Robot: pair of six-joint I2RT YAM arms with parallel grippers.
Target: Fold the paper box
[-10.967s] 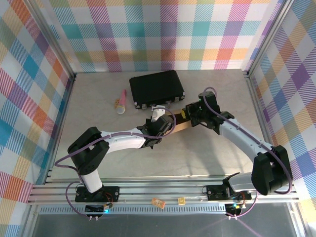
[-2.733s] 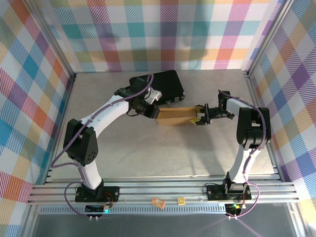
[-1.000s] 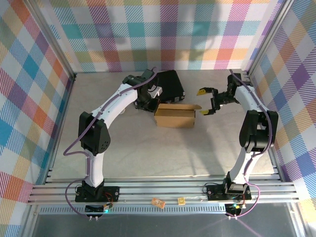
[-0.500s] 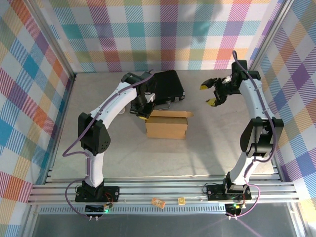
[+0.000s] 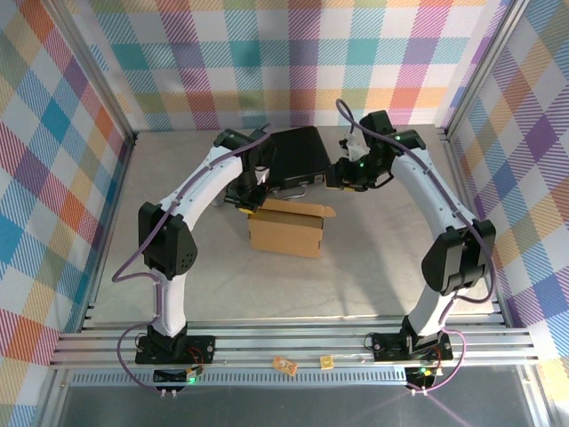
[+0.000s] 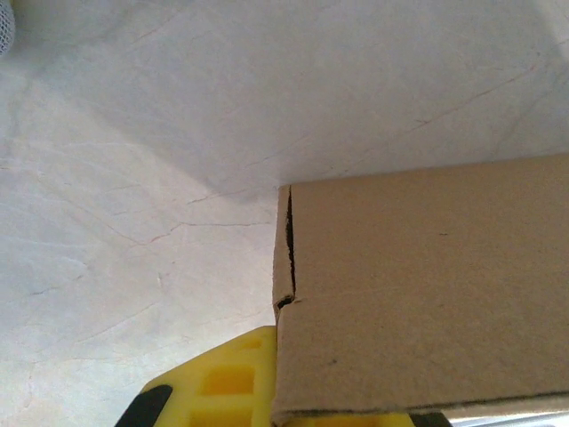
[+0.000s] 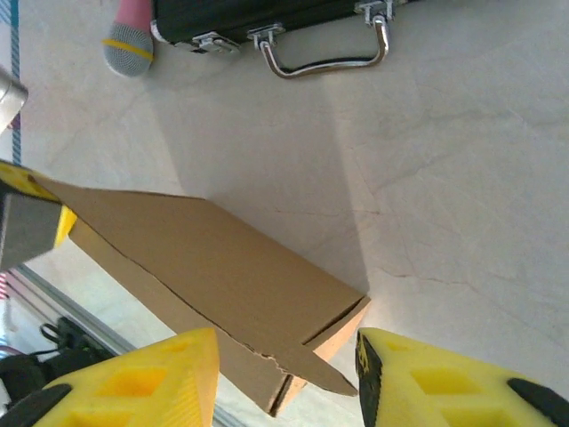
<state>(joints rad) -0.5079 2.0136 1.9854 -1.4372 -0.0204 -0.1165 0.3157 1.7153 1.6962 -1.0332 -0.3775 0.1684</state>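
- The paper box stands just in front of the black hard case, on its handle side. It is a hollow rectangular body, not a flat sheet.
- Done, as I judge it: the long walls are up and the body holds its shape.
- Left to do, by the look of it: an end flap below the case's right end juts out loose. A slit at the gripped corner suggests a joint not yet tucked in.
- The left gripper is clamped on the box corner nearest the case, with cardboard pinched between its yellow fingers.
- The right gripper hovers just off the case's right end. Its jaws are apart with nothing between them, and the box is below.
- A pink toy microphone lies just beside the case's left end.
- Writing: no print, logo or label can be read on the cardboard or on the case.
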